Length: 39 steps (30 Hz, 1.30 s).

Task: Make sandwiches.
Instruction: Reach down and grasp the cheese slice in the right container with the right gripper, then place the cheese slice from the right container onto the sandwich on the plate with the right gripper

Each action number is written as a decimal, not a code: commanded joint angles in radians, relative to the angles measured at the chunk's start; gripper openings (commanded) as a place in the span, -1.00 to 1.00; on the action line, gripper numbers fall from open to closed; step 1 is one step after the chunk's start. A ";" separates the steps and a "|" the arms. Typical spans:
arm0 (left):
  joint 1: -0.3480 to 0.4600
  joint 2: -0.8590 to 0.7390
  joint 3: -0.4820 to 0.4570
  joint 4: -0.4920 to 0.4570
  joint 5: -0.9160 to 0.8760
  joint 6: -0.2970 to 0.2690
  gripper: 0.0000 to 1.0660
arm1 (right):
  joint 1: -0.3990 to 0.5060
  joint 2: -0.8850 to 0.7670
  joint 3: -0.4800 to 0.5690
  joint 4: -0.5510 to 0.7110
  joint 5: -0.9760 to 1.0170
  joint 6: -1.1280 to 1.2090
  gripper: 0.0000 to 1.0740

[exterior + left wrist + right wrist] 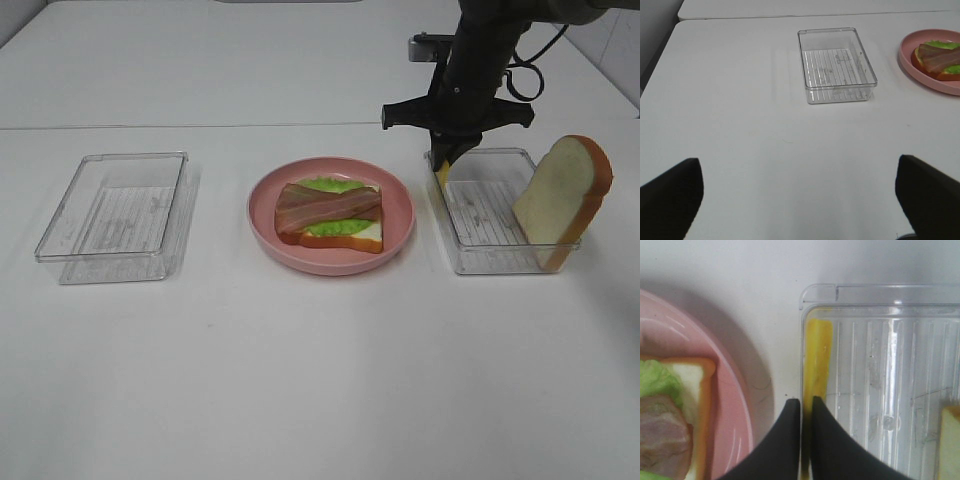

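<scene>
An open sandwich (330, 212) lies on the pink plate (330, 265): one bread slice, green lettuce, and bacon strips on top. My right gripper (447, 155) is at the left wall of the right clear tray (500, 262). The right wrist view shows its fingers (790, 440) pinched on the edge of the yellow cheese slice (818, 355), which stands against that wall. A second bread slice (560, 200) leans upright at the tray's right end. My left gripper (799, 162) is open and empty over bare table, out of the exterior high view.
An empty clear tray (115, 205) sits left of the plate and also shows in the left wrist view (840, 97). The plate's rim (735, 390) lies close beside the right tray. The table's back seam runs behind the trays.
</scene>
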 commanded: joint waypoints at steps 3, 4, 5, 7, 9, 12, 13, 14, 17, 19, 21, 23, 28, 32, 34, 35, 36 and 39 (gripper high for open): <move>0.002 -0.019 0.002 -0.009 -0.017 -0.002 0.83 | -0.004 0.003 -0.006 -0.026 0.016 -0.009 -1.00; 0.002 -0.019 0.002 -0.009 -0.017 -0.002 0.83 | -0.004 -0.004 -0.006 -0.026 0.016 -0.009 -1.00; 0.002 -0.019 0.002 -0.009 -0.017 -0.002 0.83 | -0.004 -0.004 -0.006 -0.026 0.016 -0.009 -1.00; 0.002 -0.019 0.002 -0.009 -0.017 -0.002 0.83 | -0.004 -0.021 -0.006 -0.025 0.019 -0.009 -1.00; 0.002 -0.019 0.002 -0.009 -0.017 -0.002 0.83 | -0.004 -0.043 -0.006 -0.025 0.027 -0.009 -1.00; 0.002 -0.019 0.002 -0.009 -0.017 -0.002 0.83 | -0.004 -0.083 -0.006 -0.024 0.049 -0.009 -1.00; 0.002 -0.019 0.002 -0.009 -0.017 -0.002 0.83 | -0.004 -0.098 -0.006 -0.022 0.058 -0.009 -1.00; 0.002 -0.019 0.002 -0.009 -0.017 -0.002 0.83 | -0.004 -0.098 -0.006 -0.022 0.058 -0.009 -1.00; 0.002 -0.019 0.002 -0.009 -0.017 -0.002 0.83 | -0.004 -0.145 -0.006 -0.002 0.084 -0.009 -1.00; 0.002 -0.019 0.002 -0.009 -0.017 -0.002 0.83 | -0.004 -0.175 -0.006 0.024 0.098 -0.010 -1.00; 0.002 -0.019 0.002 -0.009 -0.017 -0.002 0.83 | -0.001 -0.228 -0.004 0.072 0.117 -0.016 -1.00; 0.002 -0.019 0.002 -0.009 -0.017 -0.002 0.83 | 0.001 -0.261 -0.004 0.116 0.120 -0.031 -1.00; 0.002 -0.019 0.002 -0.009 -0.017 -0.002 0.83 | 0.014 -0.370 0.090 0.238 0.038 -0.089 -1.00; 0.002 -0.019 0.002 -0.009 -0.017 -0.002 0.83 | 0.016 -0.474 0.273 0.400 -0.111 -0.185 -1.00; 0.002 -0.019 0.002 -0.009 -0.017 -0.002 0.83 | 0.016 -0.520 0.372 0.536 -0.181 -0.267 -1.00; 0.002 -0.019 0.002 -0.009 -0.017 -0.002 0.83 | 0.023 -0.543 0.446 0.678 -0.223 -0.360 -1.00; 0.002 -0.019 0.002 -0.009 -0.017 -0.002 0.83 | 0.023 -0.543 0.446 0.678 -0.223 -0.360 -1.00; 0.002 -0.019 0.002 -0.009 -0.017 -0.002 0.83 | 0.024 -0.545 0.523 0.847 -0.234 -0.500 -1.00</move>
